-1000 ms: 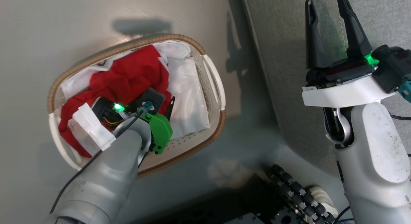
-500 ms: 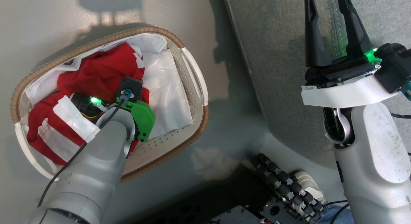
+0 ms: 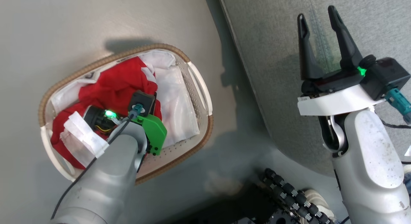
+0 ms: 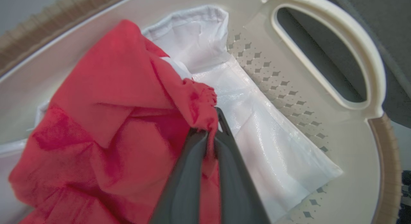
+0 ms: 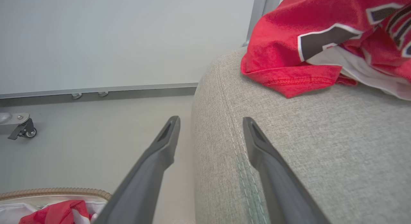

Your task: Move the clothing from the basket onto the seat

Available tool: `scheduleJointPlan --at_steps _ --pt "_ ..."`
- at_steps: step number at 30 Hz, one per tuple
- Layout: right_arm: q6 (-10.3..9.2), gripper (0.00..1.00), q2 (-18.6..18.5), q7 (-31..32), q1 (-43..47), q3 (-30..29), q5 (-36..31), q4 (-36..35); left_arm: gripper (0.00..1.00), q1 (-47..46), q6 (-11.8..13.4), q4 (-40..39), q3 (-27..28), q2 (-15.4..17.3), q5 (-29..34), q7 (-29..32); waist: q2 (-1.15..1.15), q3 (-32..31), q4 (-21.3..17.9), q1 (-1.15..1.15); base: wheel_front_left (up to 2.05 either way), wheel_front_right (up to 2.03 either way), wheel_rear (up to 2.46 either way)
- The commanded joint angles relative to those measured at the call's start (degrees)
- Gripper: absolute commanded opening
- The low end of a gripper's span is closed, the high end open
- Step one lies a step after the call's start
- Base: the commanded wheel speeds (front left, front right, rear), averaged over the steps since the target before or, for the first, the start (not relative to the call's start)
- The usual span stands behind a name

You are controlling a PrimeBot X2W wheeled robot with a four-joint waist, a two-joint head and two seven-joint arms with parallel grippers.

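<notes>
The cream basket (image 3: 205, 89) with its brown woven rim stands on the floor at the left of the head view. Red clothing (image 3: 112, 89) with white trim lies bunched in it over the white liner (image 3: 179, 102). My left gripper (image 4: 212, 121) reaches down into the basket and is shut, pinching a fold of the red clothing (image 4: 128, 98) between its fingers. My right gripper (image 3: 316, 13) hovers open and empty over the edge of the grey seat (image 3: 273, 57). A red jersey (image 5: 289, 40) with black-and-white lettering lies on the seat (image 5: 305, 137).
My wheeled base with black rollers (image 3: 289, 192) sits on the floor between basket and seat. In the right wrist view a caster wheel (image 5: 24, 130) stands near a pale wall panel, and the basket rim (image 5: 54, 192) shows at the lower left.
My left gripper has closed from open onto the red clothing in the basket. The head camera has shifted, so the whole picture moved. The right gripper has stayed open.
</notes>
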Motion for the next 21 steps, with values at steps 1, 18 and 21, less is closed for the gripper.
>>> scheduleJointPlan --at_steps 1,18,21 --pt "-0.07 1.0 -0.16 -0.02 1.41 -0.31 -0.87 0.83 0.0 1.97 -0.43 -1.31 -0.01 0.11 0.22 -0.19 0.0 -6.1 2.63 0.0 0.0 0.0 0.0" --pt "-0.07 1.0 -0.21 -0.02 12.59 -0.93 -9.33 8.51 0.0 13.5 -2.83 -22.75 -0.37 1.92 4.73 -0.21 0.0 -32.79 11.16 0.0 0.0 0.0 0.0" --pt "-0.07 1.0 -0.21 -0.01 14.23 -0.73 -9.77 9.36 0.0 13.74 -3.3 -26.17 -0.7 2.82 5.76 -0.22 0.0 -36.42 11.89 0.0 0.0 0.0 0.0"
